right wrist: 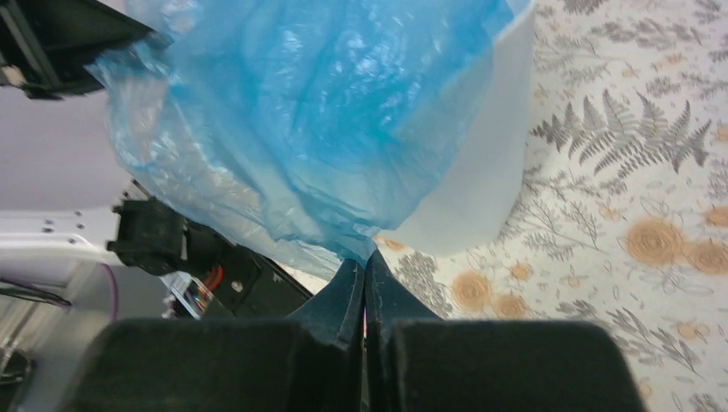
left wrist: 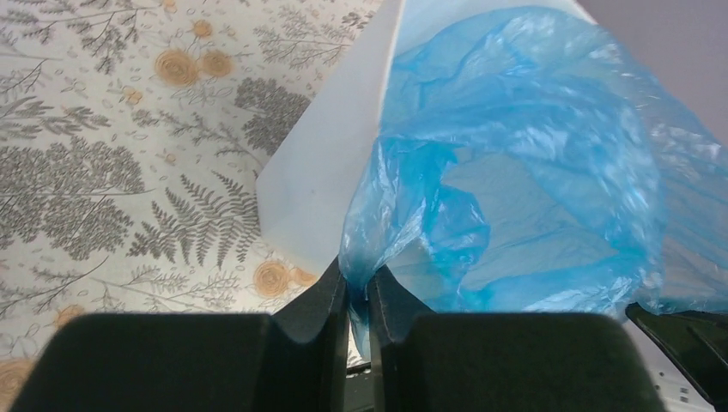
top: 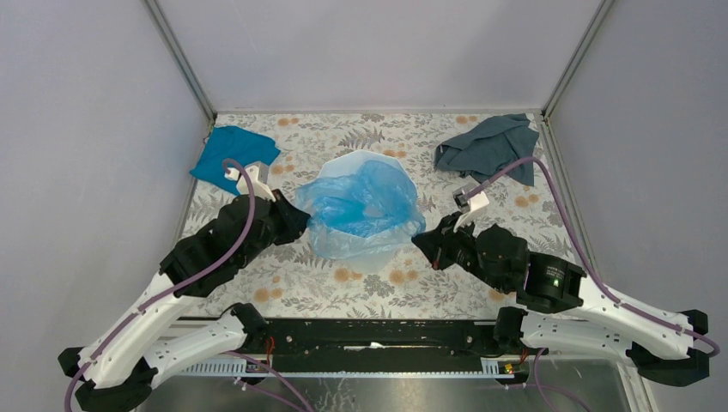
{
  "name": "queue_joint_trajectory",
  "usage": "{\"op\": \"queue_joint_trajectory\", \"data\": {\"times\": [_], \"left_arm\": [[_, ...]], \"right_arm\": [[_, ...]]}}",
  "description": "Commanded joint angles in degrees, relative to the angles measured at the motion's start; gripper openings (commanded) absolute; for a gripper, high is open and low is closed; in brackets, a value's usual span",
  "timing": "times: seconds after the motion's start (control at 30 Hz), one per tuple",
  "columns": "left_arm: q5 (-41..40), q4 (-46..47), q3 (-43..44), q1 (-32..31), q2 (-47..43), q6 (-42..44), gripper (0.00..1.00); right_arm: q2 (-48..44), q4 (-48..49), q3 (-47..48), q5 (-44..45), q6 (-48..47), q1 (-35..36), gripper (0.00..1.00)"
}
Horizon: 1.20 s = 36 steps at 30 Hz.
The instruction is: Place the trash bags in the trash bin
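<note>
You have the trash bag (top: 365,210) spread over the trash bin (top: 348,163), midway between the table's (top: 283,292) left and right edges, with your left gripper (top: 300,216) pinching its left side and your right gripper (top: 419,242) pinching its right side.

Teal cloth (top: 233,154), grey-blue cloth (top: 489,148)

You see a translucent light-blue trash bag (top: 365,210), a white trash bin (left wrist: 318,163), and a cream tablecloth (top: 446,287) with grey ferns and orange flowers. A teal cloth (top: 233,154) lies upper left, a grey-blue cloth (top: 489,148) upper right.
</note>
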Motion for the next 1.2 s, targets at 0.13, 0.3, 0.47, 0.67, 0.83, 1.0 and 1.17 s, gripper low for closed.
{"op": "queue_joint_trajectory", "data": {"times": [0.13, 0.3, 0.47, 0.67, 0.83, 1.0, 1.17], "left_arm": [[-3.44, -0.82, -3.93, 0.02, -2.84, -1.01, 0.14], [-9.33, 2.84, -3.9, -0.01, 1.16, 2.43, 0.15], [-12.35, 2.46, -2.85, -0.01, 4.92, 4.26, 0.18], [-9.84, 0.6, -2.56, -0.01, 3.29, 4.58, 0.33], [-8.48, -5.52, -0.01, -0.01, 0.55, 4.35, 0.43], [-9.13, -8.71, 3.74, 0.0, -3.29, 4.83, 0.54], [-4.73, -6.16, 9.19, -0.01, -1.15, 12.04, 0.66]], "right_arm": [[-1.89, 0.96, -7.16, 4.34, -2.5, 0.26, 0.0], [4.23, 4.2, -6.56, 22.05, -9.91, 0.28, 0.0], [8.43, 2.21, -5.08, 27.91, -14.84, 0.2, 0.06], [2.46, -10.17, -0.01, 11.75, -15.21, 0.2, 0.54], [1.45, -16.97, 8.56, -5.85, -19.81, 0.22, 0.77], [6.27, -17.25, 15.91, -2.57, -25.53, 0.2, 0.81], [15.06, -17.22, 22.13, -0.14, -29.89, 0.2, 0.67]]}}
